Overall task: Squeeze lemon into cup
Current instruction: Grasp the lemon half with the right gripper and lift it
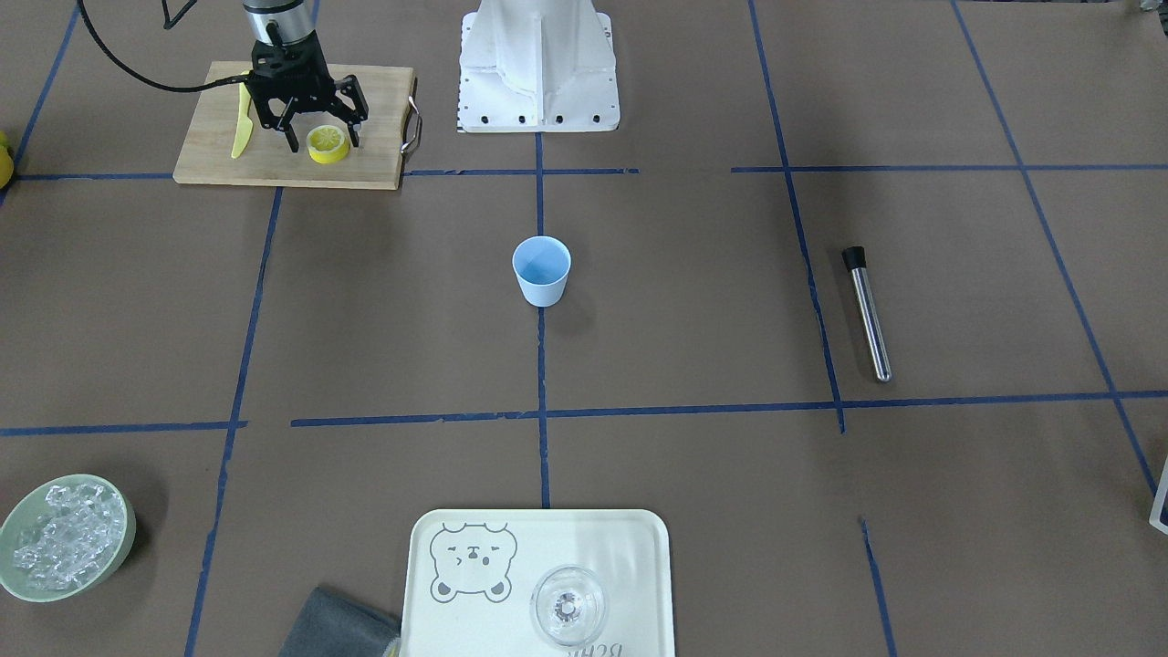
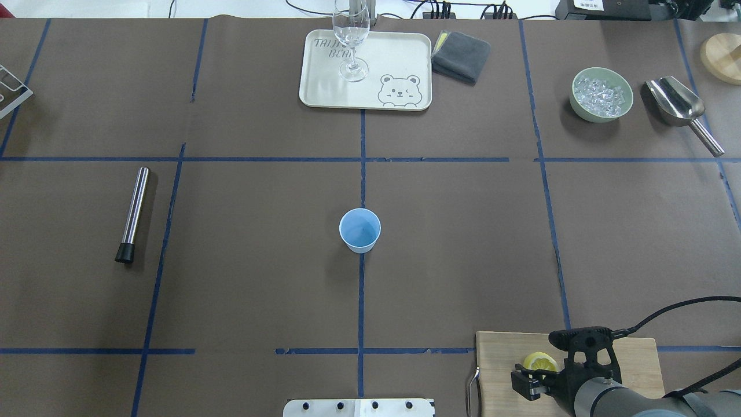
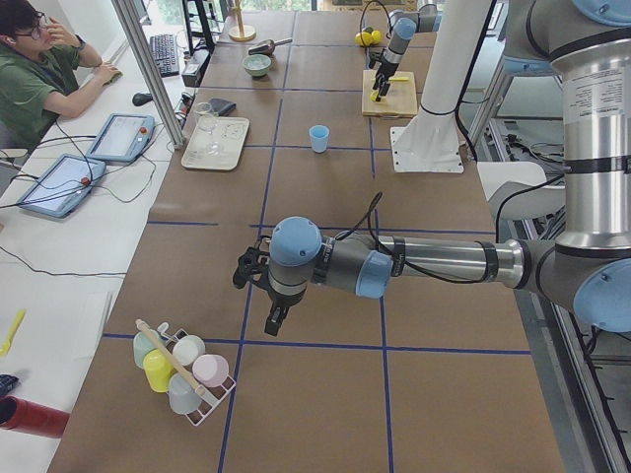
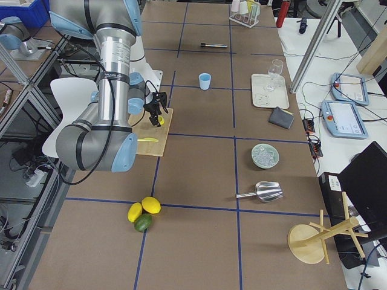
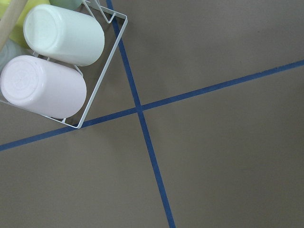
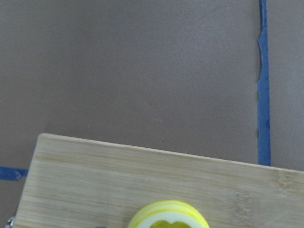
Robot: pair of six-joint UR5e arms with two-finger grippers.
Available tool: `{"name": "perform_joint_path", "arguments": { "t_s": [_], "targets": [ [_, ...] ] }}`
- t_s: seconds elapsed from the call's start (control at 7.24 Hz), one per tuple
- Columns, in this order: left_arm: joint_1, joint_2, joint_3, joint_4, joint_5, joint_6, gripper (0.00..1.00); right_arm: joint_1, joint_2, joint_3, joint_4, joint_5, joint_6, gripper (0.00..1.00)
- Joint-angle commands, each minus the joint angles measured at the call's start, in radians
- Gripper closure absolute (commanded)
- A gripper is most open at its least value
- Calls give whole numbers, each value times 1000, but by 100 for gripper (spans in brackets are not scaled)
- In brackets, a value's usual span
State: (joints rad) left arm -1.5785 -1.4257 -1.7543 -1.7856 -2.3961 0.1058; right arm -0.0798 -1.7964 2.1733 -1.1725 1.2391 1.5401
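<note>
A brown-papered surface [image 1: 684,319], gridded with blue tape, fills the front-facing view. At bottom centre lies a cream tray [image 1: 639,547] carrying a wine glass [image 1: 568,605]. At upper left sits a bamboo cutting board [image 1: 383,109]. Over that board hangs the right tool [image 1: 324,141], its black fingers spread wide and pointing down, one on each side of the lemon [image 1: 328,144]. The lemon rests cut face up toward the board's lower edge and does not look pinched yet. A yellow-green knife [image 1: 242,123] lies on the board's left part. The light blue cup [image 1: 541,271] stands upright at the centre of the frame, well apart from the board. The left tool [image 3: 258,286] shows only in the side view, high over the surface, and whether it is wide or narrow cannot be told.

The step in hand looks to be the pick-up. Done well, the fingers close on opposite sides of the rind, low enough not to slip off and gently enough to save the juice. The fruit then wants centring over the cup's rim before the squeeze.

The tray bears a cartoon bear's face. In the overhead view, grey lettering at its upper left seems to read "TAIJI BEAR", partly behind the glass.
</note>
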Motion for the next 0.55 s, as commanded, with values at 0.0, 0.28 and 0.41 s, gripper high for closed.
{"name": "perform_joint_path", "arguments": {
  "t_s": [0.0,0.28,0.41],
  "targets": [
    [-2,1,-1,0,0,0,0,-11,0,-4,1,0,0,6],
    [-2,5,-1,0,0,0,0,-11,2,-3,1,-1,0,30],
    [0,5,-1,0,0,0,0,-11,0,0,1,3,0,62]
  ]
}}
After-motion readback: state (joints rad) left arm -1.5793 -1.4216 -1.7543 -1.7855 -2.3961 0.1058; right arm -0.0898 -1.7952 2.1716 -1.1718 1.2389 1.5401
